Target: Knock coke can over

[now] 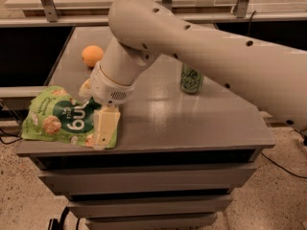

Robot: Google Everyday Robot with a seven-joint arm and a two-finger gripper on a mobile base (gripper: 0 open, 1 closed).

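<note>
On the left front corner of the table (201, 128) lies a flat green bag (57, 121), with an orange (92, 55) alone behind it. Over the bag's right edge hangs our gripper (104, 126), pointing down toward the front of the top. It is open, and we see nothing in its hold. The arm (201, 37) reaches in from the right, which is why it hides the top of the can (191, 79). The can stands upright toward the right rear (so not yet knocked over), well apart from the gripper. We judge the gripper is on the wrong side for now. A low sweep rightward, clear of the bag, would be needed to strike the can's body.
</note>
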